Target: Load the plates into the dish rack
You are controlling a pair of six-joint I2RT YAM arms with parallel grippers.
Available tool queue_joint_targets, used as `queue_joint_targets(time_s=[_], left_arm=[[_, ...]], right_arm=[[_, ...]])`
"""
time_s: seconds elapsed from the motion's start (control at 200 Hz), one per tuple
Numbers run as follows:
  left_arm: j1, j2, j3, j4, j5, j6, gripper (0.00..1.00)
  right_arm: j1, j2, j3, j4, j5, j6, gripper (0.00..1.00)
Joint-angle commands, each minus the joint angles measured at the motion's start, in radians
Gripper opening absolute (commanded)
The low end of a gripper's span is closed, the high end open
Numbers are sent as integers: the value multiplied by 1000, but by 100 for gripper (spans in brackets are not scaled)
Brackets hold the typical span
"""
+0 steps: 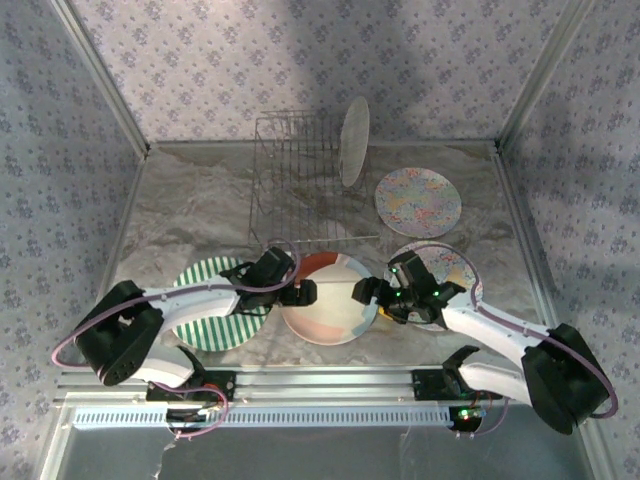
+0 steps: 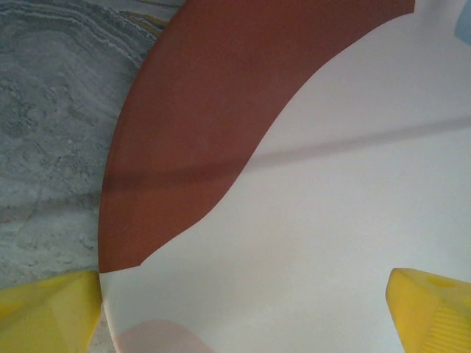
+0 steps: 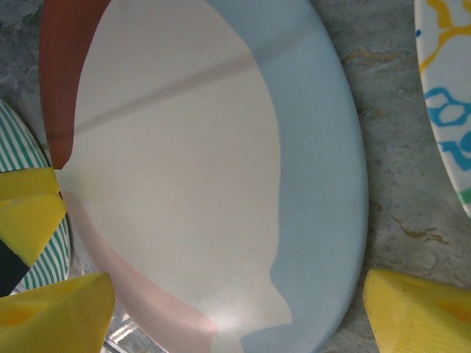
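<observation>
top view: cream plate (image 1: 327,300) lies flat between left gripper (image 1: 306,292) and right gripper (image 1: 361,291); dish rack (image 1: 300,180) behind holds the grey plate (image 1: 354,140) upright.
left wrist: fingers (image 2: 48,312) spread, straddling the red rim, likely to tip it up.
right wrist: fingers (image 3: 412,309) spread across the blue rim, nothing gripped.

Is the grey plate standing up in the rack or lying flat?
Upright: the grey plate stands on edge at the right end of the dish rack, seen as a narrow oval.
</observation>
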Motion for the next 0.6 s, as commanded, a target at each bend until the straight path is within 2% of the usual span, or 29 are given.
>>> queue_joint_targets(time_s=[0.0,0.595], left_arm=[[-17,34,10,24,11,-5,99],[-42,76,44,25,11,-17,99]], right_arm=[[10,16,-19,-4,30,28,90],[31,82,-28,83,31,49,90]])
